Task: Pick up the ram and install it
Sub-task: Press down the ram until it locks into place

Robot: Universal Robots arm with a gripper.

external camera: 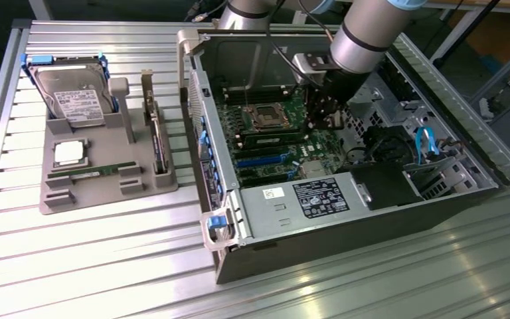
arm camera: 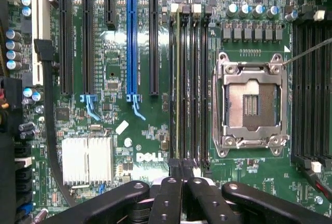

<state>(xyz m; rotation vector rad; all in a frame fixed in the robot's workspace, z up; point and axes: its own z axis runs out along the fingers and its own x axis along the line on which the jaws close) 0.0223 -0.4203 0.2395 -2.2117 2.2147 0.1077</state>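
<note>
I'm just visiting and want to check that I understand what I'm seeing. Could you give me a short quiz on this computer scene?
1. True or false: the processor socket on the motherboard holds a chip.
2. Where is the gripper? A) over the hard drive; B) inside the open computer case, by the memory slots; C) outside the case, over the table.
3. Are the gripper's fingers open or shut?
Key: 1 false, the socket is empty; 2 B; 3 shut.
</note>
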